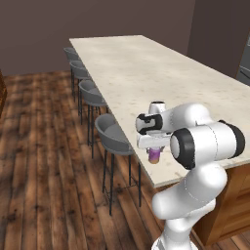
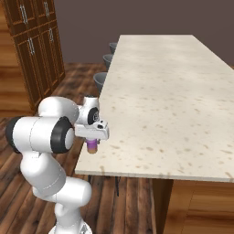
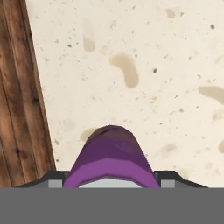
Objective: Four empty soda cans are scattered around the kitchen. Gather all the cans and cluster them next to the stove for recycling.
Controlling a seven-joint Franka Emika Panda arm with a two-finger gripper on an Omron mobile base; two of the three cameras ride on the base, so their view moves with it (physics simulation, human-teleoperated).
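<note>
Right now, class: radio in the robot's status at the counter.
Gripper straddling purple soda can, grip unconfirmed. Can upright near counter edge. Nothing in the way.

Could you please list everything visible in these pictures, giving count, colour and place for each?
soda can: one, purple with a pale orange lower band, upright near the counter's near corner, between the gripper's fingers.
island counter: one, long, cream speckled stone top on a wooden base, running away from the robot.
bar stools: four visible, grey, in a row along the counter's left side.
tall cabinets: dark wood, at the left of the right base view.
floor: brown wood planks.
arm: one, white with dark joints.
gripper: one, straight above the can, fingers on either side of it.
</note>
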